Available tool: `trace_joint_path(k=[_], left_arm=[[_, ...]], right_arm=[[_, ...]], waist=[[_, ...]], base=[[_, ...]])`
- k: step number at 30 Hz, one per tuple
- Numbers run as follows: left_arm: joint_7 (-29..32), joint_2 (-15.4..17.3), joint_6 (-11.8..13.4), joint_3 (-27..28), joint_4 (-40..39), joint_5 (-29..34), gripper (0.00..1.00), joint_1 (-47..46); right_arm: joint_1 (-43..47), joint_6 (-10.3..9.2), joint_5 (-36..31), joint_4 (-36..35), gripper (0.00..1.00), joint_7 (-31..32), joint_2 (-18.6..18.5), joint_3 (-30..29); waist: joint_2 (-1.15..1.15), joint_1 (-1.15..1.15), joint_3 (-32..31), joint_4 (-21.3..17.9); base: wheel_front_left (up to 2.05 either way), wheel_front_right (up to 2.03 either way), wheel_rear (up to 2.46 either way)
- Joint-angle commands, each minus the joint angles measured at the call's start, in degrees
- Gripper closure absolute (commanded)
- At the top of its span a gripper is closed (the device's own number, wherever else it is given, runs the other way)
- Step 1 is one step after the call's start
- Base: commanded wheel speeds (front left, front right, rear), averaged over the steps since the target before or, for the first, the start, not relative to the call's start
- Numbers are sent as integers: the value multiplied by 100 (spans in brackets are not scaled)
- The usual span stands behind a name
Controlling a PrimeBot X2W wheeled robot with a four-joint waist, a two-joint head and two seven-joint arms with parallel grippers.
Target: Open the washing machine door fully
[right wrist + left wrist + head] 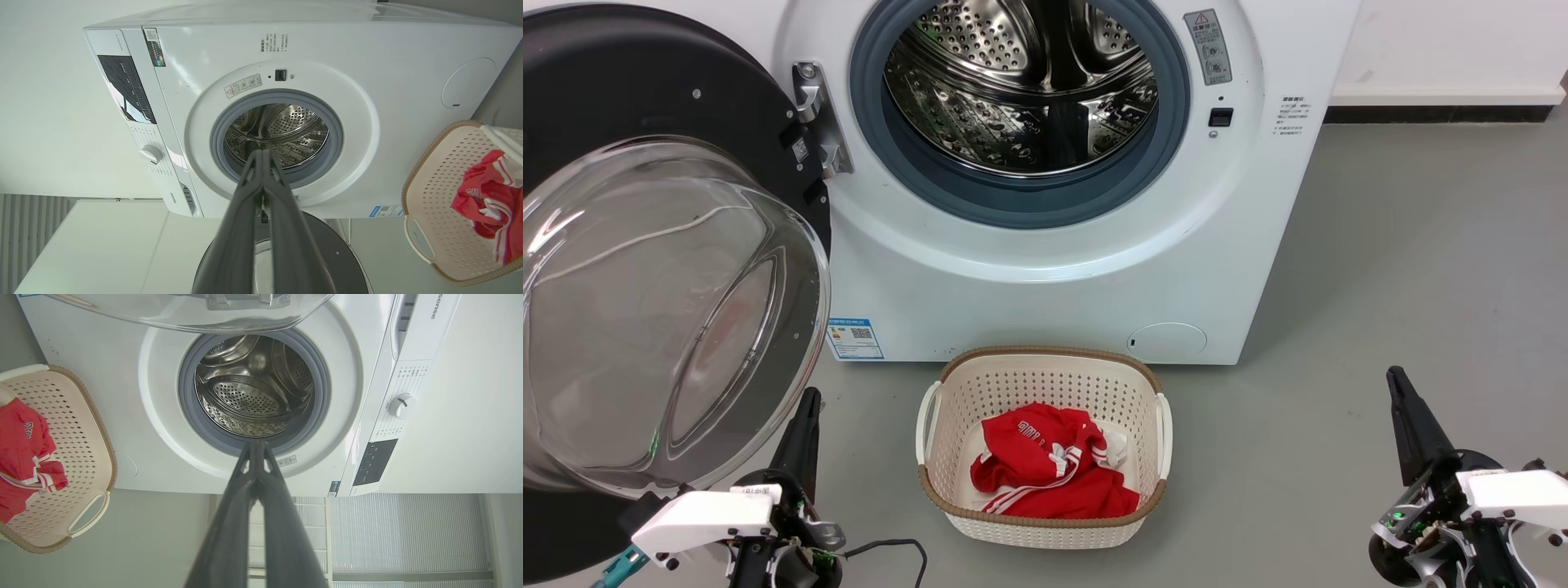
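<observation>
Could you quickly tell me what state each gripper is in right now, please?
Left gripper: closed, fingers together, holding nothing.
Right gripper: closed, fingers together, holding nothing.

A cream basket (1045, 384) with perforated walls and a brown braided rim sits on the smooth grey floor (1380, 269), with a white loop handle (925, 425) at either end. Crumpled inside it is a red garment (1045, 474) with white stripes and a line of white lettering, heaped toward the near wall. A scrap of white cloth (1119, 447) pokes out at its right side. Further back, the white wall (1445, 41) meets the floor along a dark skirting strip (1429, 114). The left wrist view catches pale slatted blinds (408, 531), and the right wrist view a plain white cabinet (102, 245).
</observation>
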Motion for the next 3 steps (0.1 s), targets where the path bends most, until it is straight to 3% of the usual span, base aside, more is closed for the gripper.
trace_joint_path(k=[1, 3], left_arm=[[15, -5, -21, 15, 4, -7, 100, -54], [15, -5, -21, 15, 4, -7, 100, -53]], right_arm=[[-73, 0, -18, 9, 100, 36, 15, -7], [-74, 0, -21, 9, 100, 33, 17, -12]], waist=[[0, 0, 0, 0], [0, 0, 0, 0]], base=[[0, 0, 0], [0, 0, 0]])
